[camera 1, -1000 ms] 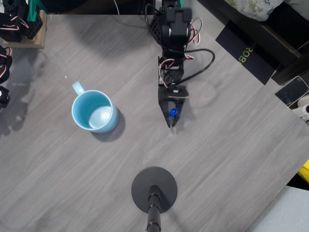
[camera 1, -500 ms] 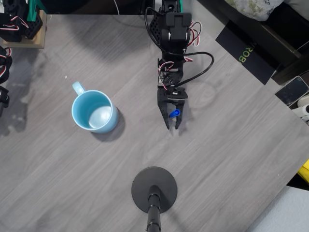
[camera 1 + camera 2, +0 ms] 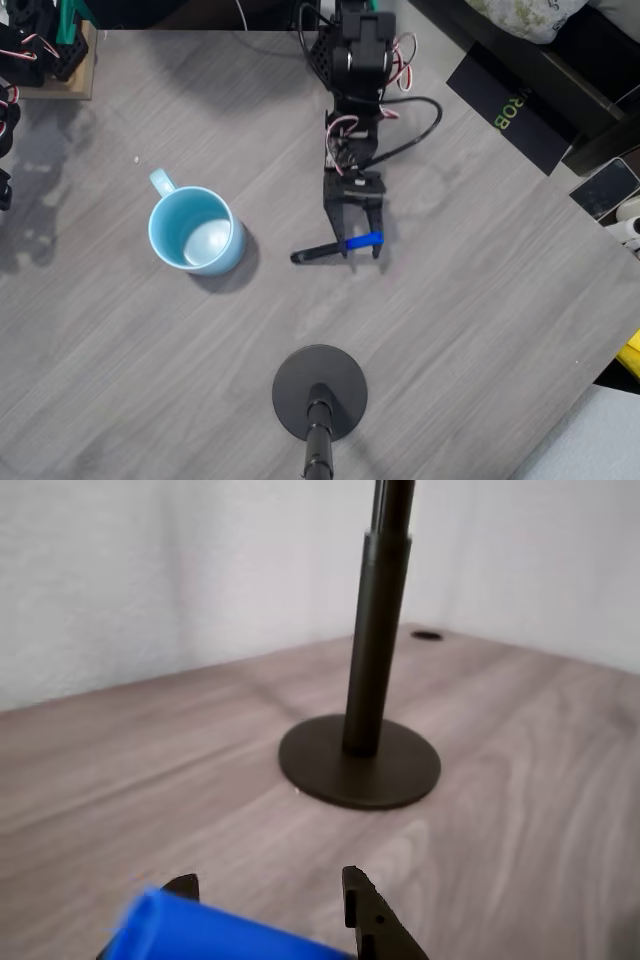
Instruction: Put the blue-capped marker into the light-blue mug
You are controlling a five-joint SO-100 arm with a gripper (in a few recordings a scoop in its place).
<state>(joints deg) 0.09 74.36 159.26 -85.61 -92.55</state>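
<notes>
The marker [image 3: 336, 247] leans on the gripper's fingers right of the mug [image 3: 195, 230], not yet inside, so pick-up and drop are left. The gripper [image 3: 359, 250] stands open astride its blue cap. The wrist view shows the cap close up btw the fingers and the stand [image 3: 362, 760] ahead; overhead shows the mug

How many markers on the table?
1. The blue-capped marker leans tilted across the gripper's fingers, right of the light-blue mug in the overhead view. The mug's inside shows none.
</notes>
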